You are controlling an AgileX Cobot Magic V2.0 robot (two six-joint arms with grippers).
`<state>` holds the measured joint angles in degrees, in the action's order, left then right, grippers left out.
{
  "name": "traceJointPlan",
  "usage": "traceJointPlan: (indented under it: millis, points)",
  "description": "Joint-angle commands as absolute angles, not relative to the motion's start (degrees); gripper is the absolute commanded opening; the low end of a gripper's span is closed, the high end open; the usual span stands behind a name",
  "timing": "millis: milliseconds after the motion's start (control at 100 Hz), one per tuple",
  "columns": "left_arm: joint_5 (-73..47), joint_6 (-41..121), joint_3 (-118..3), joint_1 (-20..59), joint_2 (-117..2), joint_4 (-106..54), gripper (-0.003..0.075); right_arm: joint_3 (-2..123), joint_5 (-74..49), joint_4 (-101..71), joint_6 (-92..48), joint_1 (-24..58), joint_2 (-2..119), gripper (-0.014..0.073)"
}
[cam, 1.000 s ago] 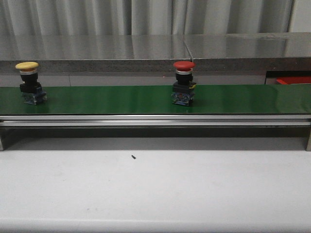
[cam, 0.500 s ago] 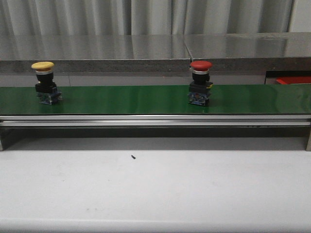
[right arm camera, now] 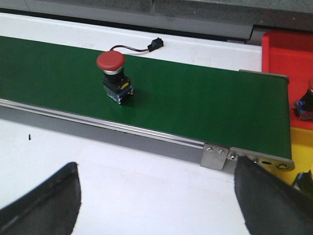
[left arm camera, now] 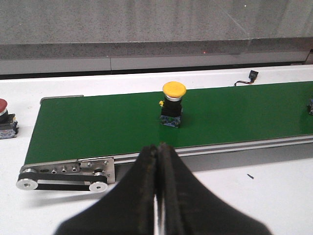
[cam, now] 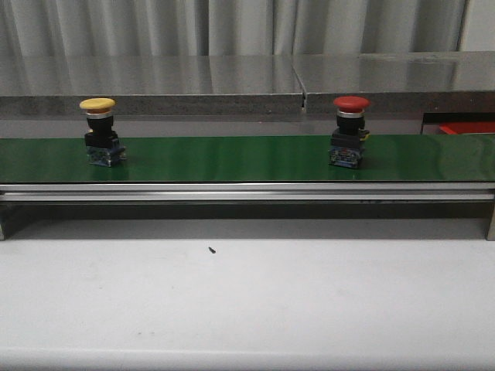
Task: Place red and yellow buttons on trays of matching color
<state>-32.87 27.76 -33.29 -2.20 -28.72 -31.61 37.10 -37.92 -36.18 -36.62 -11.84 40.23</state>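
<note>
Both buttons (cam: 349, 131) rode rightward along the belt (cam: 232, 158); left gripper (left arm camera: 157, 161) closed, right gripper (right arm camera: 156, 196) spread.

A plain dark green conveyor belt (cam: 232, 158) carries two buttons. The one near its left end has a yellow cap (cam: 97, 103) over a black body with a blue base; the one toward the right end has a red cap (cam: 351, 102) on the same black and blue. A bright red tray (right arm camera: 286, 51) adjoins a yellow tray (right arm camera: 301, 152) past the belt's right end. The table (cam: 247, 301) is off-white.
</note>
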Motion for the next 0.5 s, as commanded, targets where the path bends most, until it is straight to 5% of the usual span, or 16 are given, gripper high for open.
traceJointPlan:
  millis: [0, 490]
  points:
    - [-28.72, 27.59, -34.8, -1.82, -28.87, -33.31, -0.0019, 41.0, -35.01, -38.19, -37.04, -11.71, 44.37, 0.0636]
    - [-28.72, 27.59, -34.8, -1.82, -28.87, -33.31, -0.0019, 58.86, -35.79, -36.36, -43.89, -10.0, 74.91, 0.0636]
